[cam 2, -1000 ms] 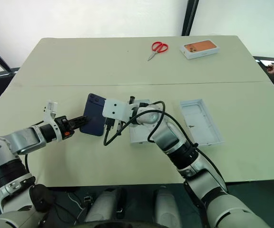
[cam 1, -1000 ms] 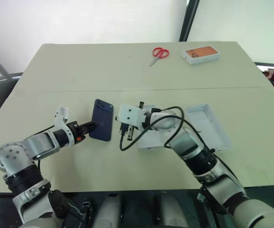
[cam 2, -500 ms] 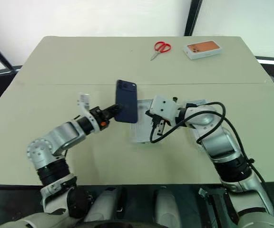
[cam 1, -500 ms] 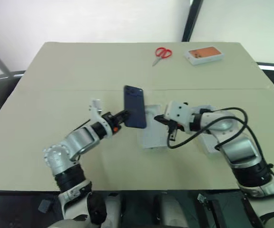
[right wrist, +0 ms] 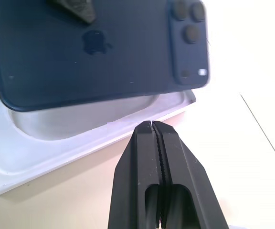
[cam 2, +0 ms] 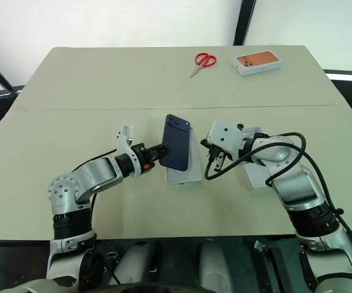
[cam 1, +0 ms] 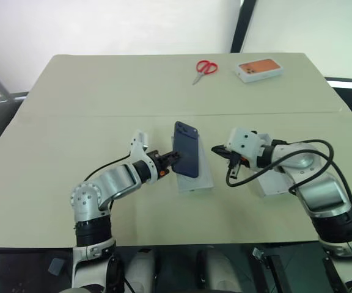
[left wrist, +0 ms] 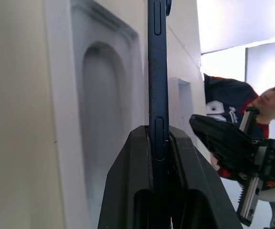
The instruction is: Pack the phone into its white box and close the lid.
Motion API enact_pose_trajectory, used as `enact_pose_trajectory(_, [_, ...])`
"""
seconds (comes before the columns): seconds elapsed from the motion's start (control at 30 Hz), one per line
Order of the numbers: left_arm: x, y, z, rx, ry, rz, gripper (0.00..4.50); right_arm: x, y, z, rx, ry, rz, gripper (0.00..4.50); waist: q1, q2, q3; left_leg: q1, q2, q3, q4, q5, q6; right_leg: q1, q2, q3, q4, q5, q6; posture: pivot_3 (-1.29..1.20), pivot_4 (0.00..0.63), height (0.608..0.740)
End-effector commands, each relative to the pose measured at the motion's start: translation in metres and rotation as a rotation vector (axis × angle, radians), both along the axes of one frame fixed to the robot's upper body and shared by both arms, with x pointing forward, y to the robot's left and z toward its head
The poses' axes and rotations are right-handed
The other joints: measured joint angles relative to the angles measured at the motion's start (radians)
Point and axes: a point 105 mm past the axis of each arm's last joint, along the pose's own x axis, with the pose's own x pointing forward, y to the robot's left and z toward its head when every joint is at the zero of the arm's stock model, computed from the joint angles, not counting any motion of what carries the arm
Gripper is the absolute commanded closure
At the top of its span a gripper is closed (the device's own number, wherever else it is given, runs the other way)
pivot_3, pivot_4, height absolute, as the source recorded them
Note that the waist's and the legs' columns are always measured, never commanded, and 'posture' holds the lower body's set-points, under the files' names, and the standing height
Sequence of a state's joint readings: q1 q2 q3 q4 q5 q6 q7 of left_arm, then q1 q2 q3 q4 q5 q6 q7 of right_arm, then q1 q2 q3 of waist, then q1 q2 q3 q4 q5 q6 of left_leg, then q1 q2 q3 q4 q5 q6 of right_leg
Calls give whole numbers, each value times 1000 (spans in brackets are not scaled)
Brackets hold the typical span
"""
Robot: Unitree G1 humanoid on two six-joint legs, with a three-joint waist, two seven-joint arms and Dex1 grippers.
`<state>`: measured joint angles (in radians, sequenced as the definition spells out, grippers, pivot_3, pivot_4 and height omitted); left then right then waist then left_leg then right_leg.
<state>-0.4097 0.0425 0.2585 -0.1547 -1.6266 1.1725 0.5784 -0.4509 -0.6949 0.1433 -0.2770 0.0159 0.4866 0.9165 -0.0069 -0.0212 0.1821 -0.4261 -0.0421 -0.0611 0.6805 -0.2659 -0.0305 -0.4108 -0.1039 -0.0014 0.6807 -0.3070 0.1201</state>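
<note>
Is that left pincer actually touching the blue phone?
Touching. In the left wrist view the left pincer has both fingers pressed against the phone, clamping its thin edge between them.

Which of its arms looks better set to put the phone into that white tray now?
Left, likely. The left gripper already pinches the phone by its edge, right over the white box. The right gripper is shut, empty, beside it.

Left tool (cam 1: 171, 160) clamped on something; right tool (cam 1: 217, 149) closed, empty.
</note>
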Motion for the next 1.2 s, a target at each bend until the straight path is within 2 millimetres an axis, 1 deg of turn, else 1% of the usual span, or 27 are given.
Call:
enact_pose_trajectory(0.03, [-8,-8,16,-42,-47,-39,4453,1,-2,12,7,-50,6,4500,5,0,0,0,0,0,0,0,0,0,0,0,0,0,0,0,150,697])
enact_pose_trajectory(0.17, [-9,-9,11,-19,-27,-37,4453,1,1,11,7,-54,15,4500,18,0,0,0,0,0,0,0,0,0,0,0,0,0,0,0,150,697])
enact_pose_trajectory(0.3, [-10,-13,11,-28,-15,-44,4453,3,1,11,8,-57,20,4500,19,0,0,0,-1,0,1,0,0,0,0,0,0,0,0,0,150,697])
enact_pose_trajectory(0.43, [-11,-13,10,-32,-7,-49,2646,3,1,11,6,-57,22,4500,19,0,0,0,-1,0,1,0,0,0,0,0,0,0,0,0,150,697])
enact_pose_trajectory(0.6, [-17,-12,10,-27,-18,-89,37,3,0,9,1,-56,20,4500,18,0,0,0,-1,0,1,0,0,1,0,0,0,0,0,0,150,697])
enact_pose_trajectory(0.7, [-25,-8,10,3,-49,-130,37,3,0,9,1,-57,19,4500,17,0,0,0,-1,0,1,0,0,1,0,0,0,0,0,0,150,697])
enact_pose_trajectory(0.77, [-30,-1,10,48,-82,-160,37,3,0,9,0,-57,20,4500,15,1,0,0,0,0,0,0,0,1,0,0,0,0,0,0,150,697])
enact_pose_trajectory(0.87, [-34,14,10,106,-120,-171,37,3,0,9,-1,-57,21,4500,15,1,0,0,0,0,0,0,0,1,0,0,0,0,0,0,150,697])
enact_pose_trajectory(0.97, [-33,30,12,147,-153,-148,37,4,-1,10,-2,-58,21,4500,17,1,0,0,0,0,0,0,0,1,0,0,-1,0,0,0,150,697])
enact_pose_trajectory(1.03, [-27,49,19,214,-235,-99,37,5,-3,9,-5,-57,16,4500,17,1,0,0,0,0,0,0,0,1,0,0,-1,0,0,0,150,697])
enact_pose_trajectory(1.07, [-21,62,24,295,-310,-59,37,6,-6,9,-8,-55,6,4500,16,1,0,0,0,0,0,0,0,1,0,0,-1,0,0,0,150,697])
enact_pose_trajectory(1.1, [-18,70,28,352,-366,-35,37,7,-8,8,-11,-53,-2,4500,16,1,0,0,0,0,0,0,0,1,0,0,-1,0,0,0,150,697])
enact_pose_trajectory(1.17, [-13,83,25,536,-462,-25,37,8,-12,7,-22,-49,-13,4500,16,2,0,0,0,0,-1,0,0,1,1,0,-1,0,-1,0,150,697])
enact_pose_trajectory(1.2, [-14,85,17,608,-475,-60,37,8,-13,7,-27,-45,-15,4500,16,2,1,0,0,1,-1,0,0,1,1,0,-1,0,-1,0,150,697])
